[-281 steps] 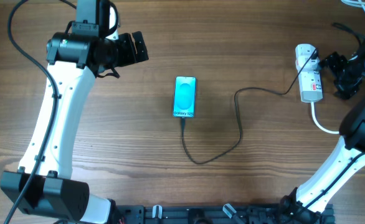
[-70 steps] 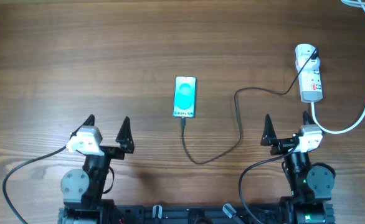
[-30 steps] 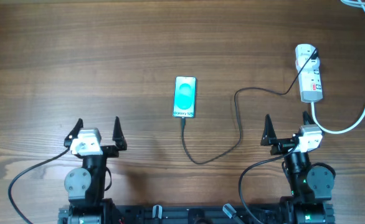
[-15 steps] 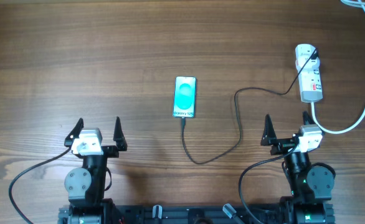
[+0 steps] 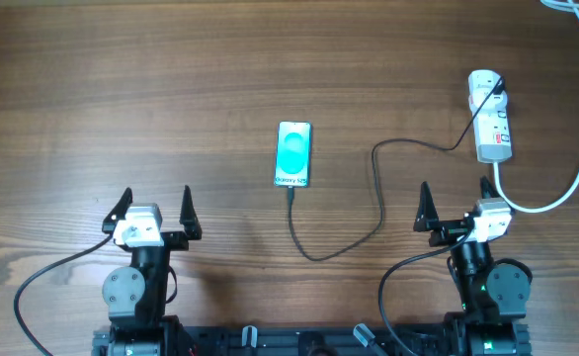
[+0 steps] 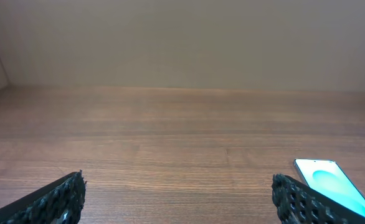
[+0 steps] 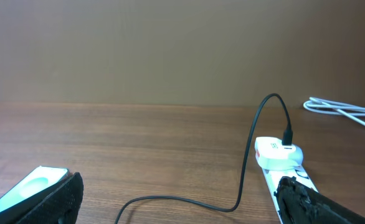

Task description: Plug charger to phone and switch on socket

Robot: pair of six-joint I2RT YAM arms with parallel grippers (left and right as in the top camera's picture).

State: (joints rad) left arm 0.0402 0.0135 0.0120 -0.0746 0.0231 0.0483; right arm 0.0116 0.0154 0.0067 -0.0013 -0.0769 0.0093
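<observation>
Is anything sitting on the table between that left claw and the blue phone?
Nothing visible does. Between the open left gripper and the phone there is only bare wooden table. The charger cable leaves the phone's near end and curves off to the right, clear of that path.

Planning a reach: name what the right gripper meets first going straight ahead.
The right gripper would probably meet the charger cable lying across its path first; the socket sits just right of that line.
</observation>
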